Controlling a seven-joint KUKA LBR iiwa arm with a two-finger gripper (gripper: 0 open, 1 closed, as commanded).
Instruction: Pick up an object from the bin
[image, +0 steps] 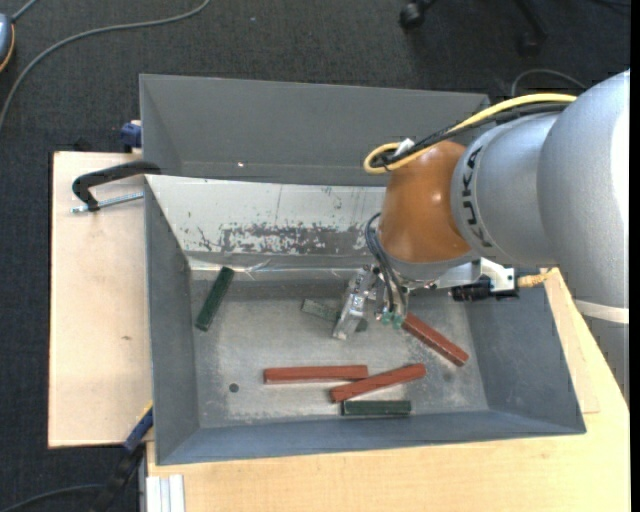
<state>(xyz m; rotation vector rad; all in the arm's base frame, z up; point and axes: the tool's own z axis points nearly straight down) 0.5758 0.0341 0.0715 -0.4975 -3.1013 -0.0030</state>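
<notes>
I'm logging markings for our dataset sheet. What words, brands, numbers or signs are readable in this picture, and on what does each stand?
"KUKA": dark letters on the grey arm link, beside the orange cover.
Red bars, green bars and bin: no readable markings.

1 camera looks down into the grey bin (168, 330) from above, slightly sideways

Sticks (315, 375) lie before the end effector (353, 314); a lone stick (213, 298) lies far left.
</notes>
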